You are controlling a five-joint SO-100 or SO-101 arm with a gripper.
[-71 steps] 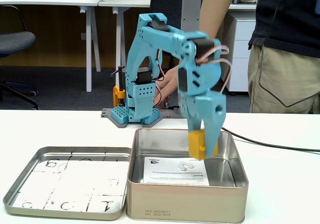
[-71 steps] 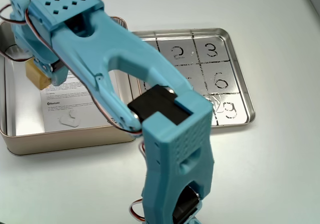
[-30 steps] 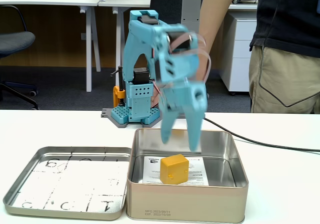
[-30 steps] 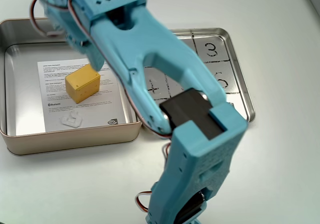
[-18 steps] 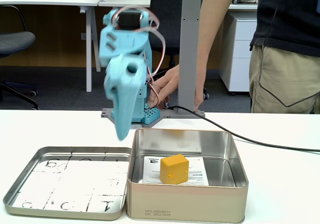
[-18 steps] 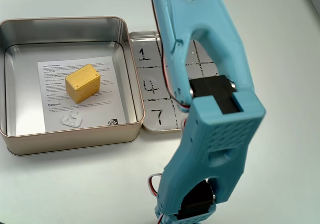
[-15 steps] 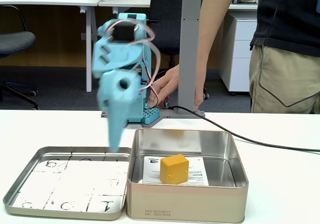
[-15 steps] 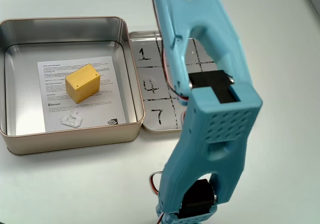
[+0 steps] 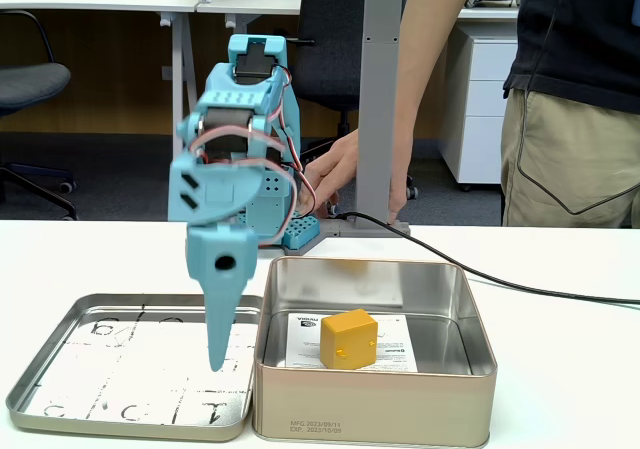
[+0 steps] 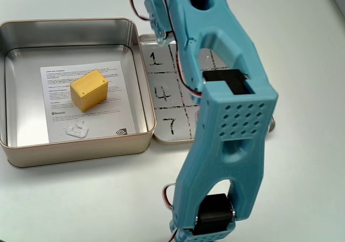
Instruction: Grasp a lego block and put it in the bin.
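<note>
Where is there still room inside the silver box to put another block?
Inside the bin, the lego block sits on the paper sheet. Bare metal floor is free between the paper and the far-left wall, and along the top wall. The shallow tray is crowded: the gripper hangs over it.
</note>
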